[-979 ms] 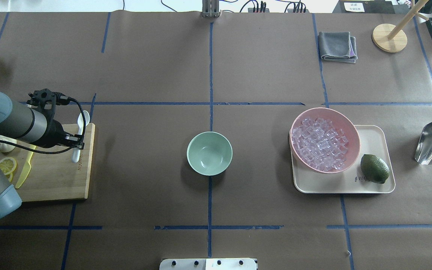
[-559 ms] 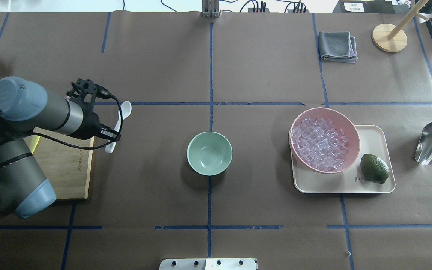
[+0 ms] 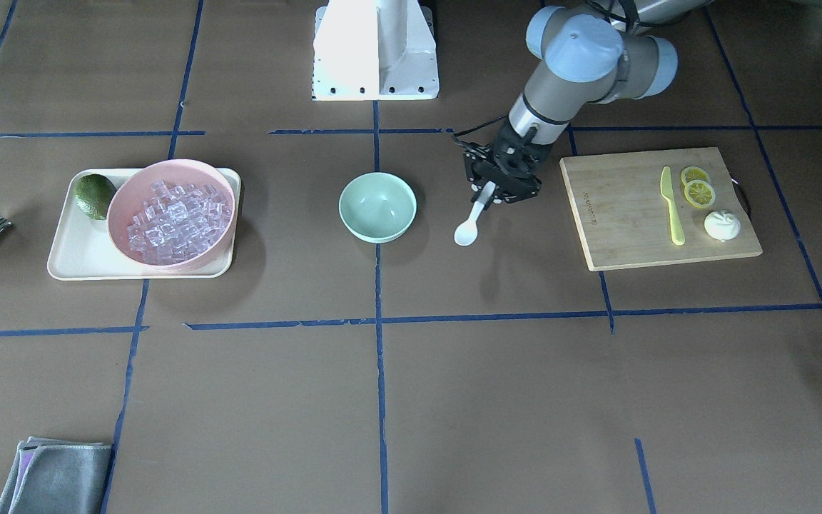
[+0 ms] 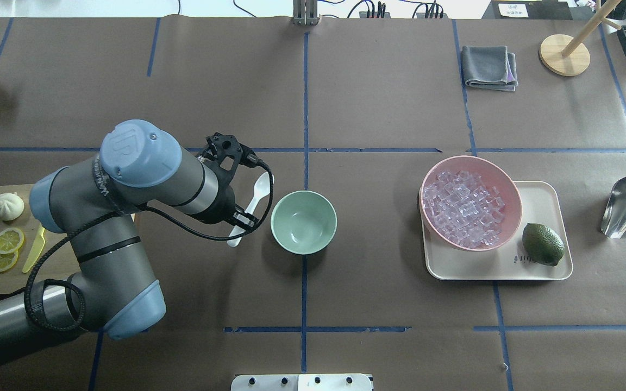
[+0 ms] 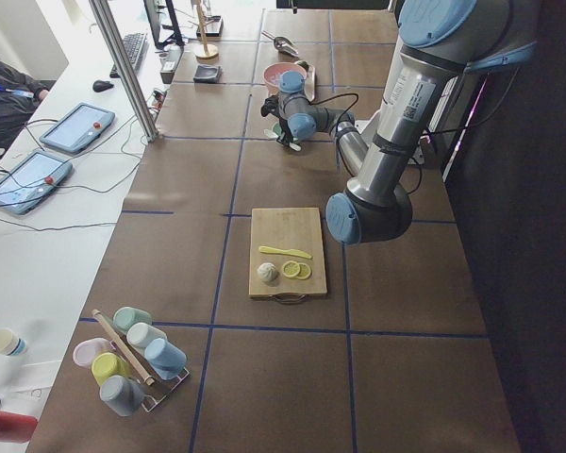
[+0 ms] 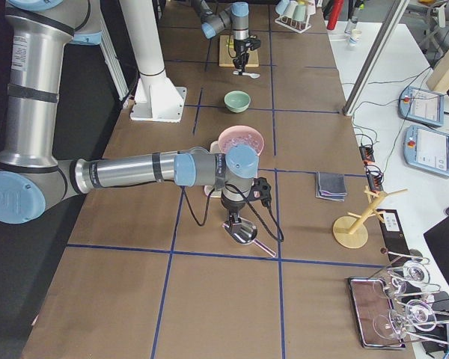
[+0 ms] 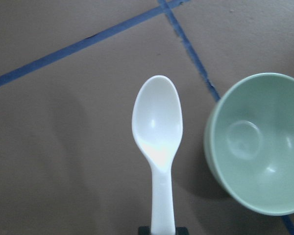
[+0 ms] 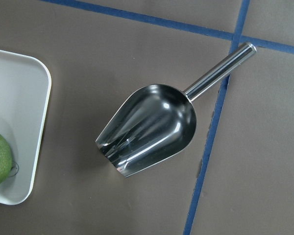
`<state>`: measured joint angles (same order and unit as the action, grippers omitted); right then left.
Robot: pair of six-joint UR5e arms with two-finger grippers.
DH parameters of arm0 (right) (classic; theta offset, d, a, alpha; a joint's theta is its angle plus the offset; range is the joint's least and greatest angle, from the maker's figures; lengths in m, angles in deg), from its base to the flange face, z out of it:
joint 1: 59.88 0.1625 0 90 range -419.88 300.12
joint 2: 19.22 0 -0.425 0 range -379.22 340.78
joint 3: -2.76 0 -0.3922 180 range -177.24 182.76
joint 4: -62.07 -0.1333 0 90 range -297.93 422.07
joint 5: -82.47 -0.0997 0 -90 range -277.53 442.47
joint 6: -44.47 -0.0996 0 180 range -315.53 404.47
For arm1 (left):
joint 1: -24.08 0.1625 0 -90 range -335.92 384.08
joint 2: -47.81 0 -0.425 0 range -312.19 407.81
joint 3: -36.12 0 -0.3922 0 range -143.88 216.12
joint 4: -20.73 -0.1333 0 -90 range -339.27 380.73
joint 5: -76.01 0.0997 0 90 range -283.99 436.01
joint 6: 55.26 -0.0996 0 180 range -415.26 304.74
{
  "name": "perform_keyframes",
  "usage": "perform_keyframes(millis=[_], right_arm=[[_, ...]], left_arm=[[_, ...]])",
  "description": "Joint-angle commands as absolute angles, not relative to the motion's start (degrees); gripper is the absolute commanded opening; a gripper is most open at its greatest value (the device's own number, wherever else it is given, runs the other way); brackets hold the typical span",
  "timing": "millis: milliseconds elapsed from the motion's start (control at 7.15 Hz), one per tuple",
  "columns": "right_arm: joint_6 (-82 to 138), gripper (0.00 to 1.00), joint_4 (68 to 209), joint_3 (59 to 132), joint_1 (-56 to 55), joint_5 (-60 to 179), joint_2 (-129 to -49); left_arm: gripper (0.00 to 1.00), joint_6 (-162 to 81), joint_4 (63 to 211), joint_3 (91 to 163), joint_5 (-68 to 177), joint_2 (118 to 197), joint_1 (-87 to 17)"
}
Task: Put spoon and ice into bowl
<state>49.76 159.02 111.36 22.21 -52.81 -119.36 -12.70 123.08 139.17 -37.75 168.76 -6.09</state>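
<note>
My left gripper (image 4: 244, 218) is shut on the handle of the white plastic spoon (image 4: 254, 203) and holds it above the table, just left of the mint-green bowl (image 4: 303, 221). The left wrist view shows the spoon (image 7: 157, 131) scoop-up next to the empty bowl (image 7: 258, 142). The ice (image 4: 462, 209) is a heap of clear cubes in the pink bowl (image 4: 500, 179) on the right. My right gripper (image 6: 233, 218) shows only in the exterior right view, above the metal scoop (image 8: 147, 129); I cannot tell if it is open.
The pink bowl and an avocado (image 4: 543, 244) sit on a cream tray (image 4: 541, 269). A cutting board (image 3: 639, 228) holds a yellow-green knife (image 3: 671, 207), lemon slices and a bun. A grey cloth (image 4: 489, 66) and wooden stand (image 4: 564, 54) lie far right.
My left arm has carried the spoon to the right, from over the cutting board to just beside the mint-green bowl. Nothing else has moved.
</note>
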Motion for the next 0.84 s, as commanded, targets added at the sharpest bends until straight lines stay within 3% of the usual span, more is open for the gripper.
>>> perform_keyframes(millis=[0, 140, 280, 420, 699], right_arm=[[49.8, 1.00, 159.0, 111.3, 22.3, -52.9, -119.4], [49.8, 1.00, 159.0, 111.3, 22.2, -52.8, -119.4], [49.8, 1.00, 159.0, 111.3, 22.2, -52.9, -119.4], [49.8, 1.00, 159.0, 111.3, 22.2, -52.9, -119.4], [49.7, 1.00, 159.0, 111.3, 22.2, -52.8, -119.4]], left_arm=[[0.05, -9.8, 119.2, 136.8, -37.7, 174.5, -3.4], [0.12, -8.6, 117.5, 133.8, -37.7, 177.7, -2.8], [0.47, -8.3, 117.5, 132.3, -37.8, 178.2, -2.5], [0.99, -8.1, 117.5, 132.4, -37.6, 178.1, -1.7], [1.00, -8.2, 117.4, 132.4, -38.4, 178.0, -1.7]])
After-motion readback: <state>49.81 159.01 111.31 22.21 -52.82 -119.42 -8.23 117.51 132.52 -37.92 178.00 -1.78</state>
